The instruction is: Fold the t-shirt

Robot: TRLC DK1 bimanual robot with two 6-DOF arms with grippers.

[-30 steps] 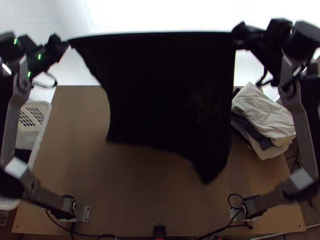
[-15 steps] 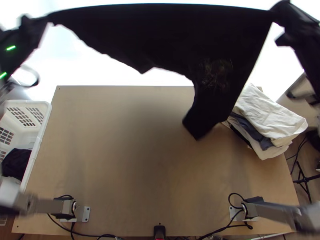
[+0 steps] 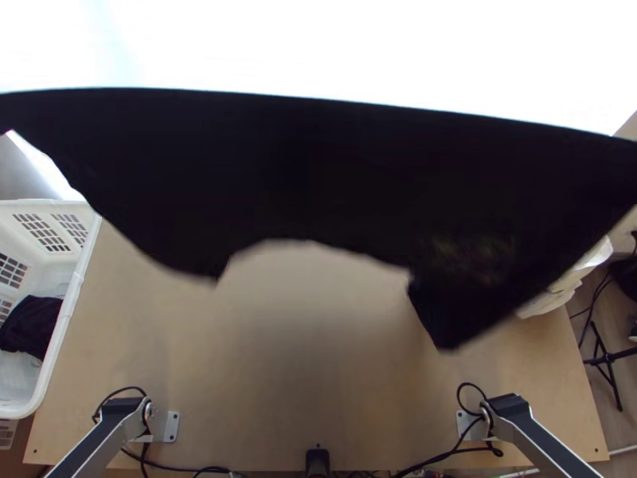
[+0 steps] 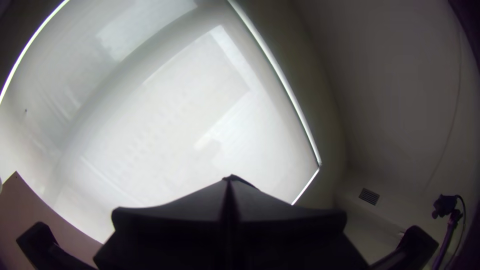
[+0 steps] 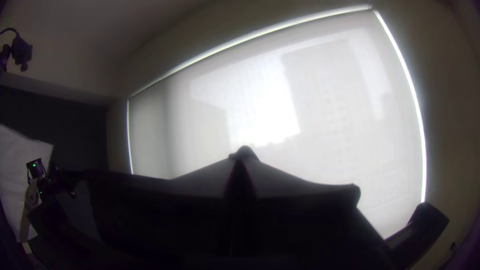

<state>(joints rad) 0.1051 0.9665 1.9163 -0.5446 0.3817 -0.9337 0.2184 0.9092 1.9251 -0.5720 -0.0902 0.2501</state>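
Observation:
The black t-shirt [image 3: 318, 175] hangs in the air above the table in the top view, stretched wide from one side edge to the other. Its upper edge is nearly straight; the lower edge is uneven, with a corner drooping at the right below a faint print. In the left wrist view my left gripper [image 4: 229, 181] is shut, a bit of black cloth at its tips. My right gripper [image 5: 243, 156] is likewise shut on the shirt in the right wrist view, where dark cloth [image 5: 130, 205] stretches off towards the other arm.
A white basket [image 3: 68, 319] with dark cloth [image 3: 32, 325] inside stands at the table's left. Pale folded cloth [image 3: 567, 288] lies at the right edge, partly behind the shirt. Bare wood [image 3: 310, 358] shows along the table's near half.
The grippers have moved outward, past the top view's side edges, and the shirt spans wider. Its lower edge swung up the picture, then back down. The arms' lower links have turned towards the near edge.

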